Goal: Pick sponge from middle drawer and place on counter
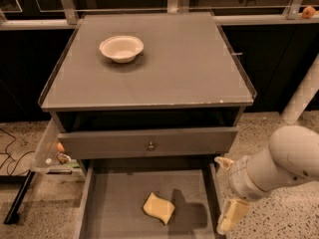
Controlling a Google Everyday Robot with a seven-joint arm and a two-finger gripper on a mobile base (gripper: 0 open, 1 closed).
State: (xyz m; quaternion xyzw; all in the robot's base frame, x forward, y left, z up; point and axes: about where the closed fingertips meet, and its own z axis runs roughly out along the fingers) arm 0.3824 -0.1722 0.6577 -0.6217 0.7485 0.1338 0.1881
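Holding nothing, the tool (227,189) hangs below the counter's (189,68) front right corner, just outside the right wall of the middle drawer (114,208), with its two pale fingers spread apart, one above the other. As far as can be seen, the task is barely begun: the drawer stands pulled out, which clears the way, but the sponge (159,208) lies flat on the drawer floor, roughly under the middle of the counter's front edge, well apart from the tool and not yet touched. What remains, by my judgement, is nearly everything: bring the tool over the drawer wall, come down on the sponge, close on it, lift it clear of the drawer front (149,142) above, and set it on the counter. A white bowl (121,48) sits toward the back left corner of the counter. The arm (279,163) reaches in low from the right, its thick white forearm slanting down and leftward, with the wrist turned so the tool points mostly down beside the drawer, not into it.
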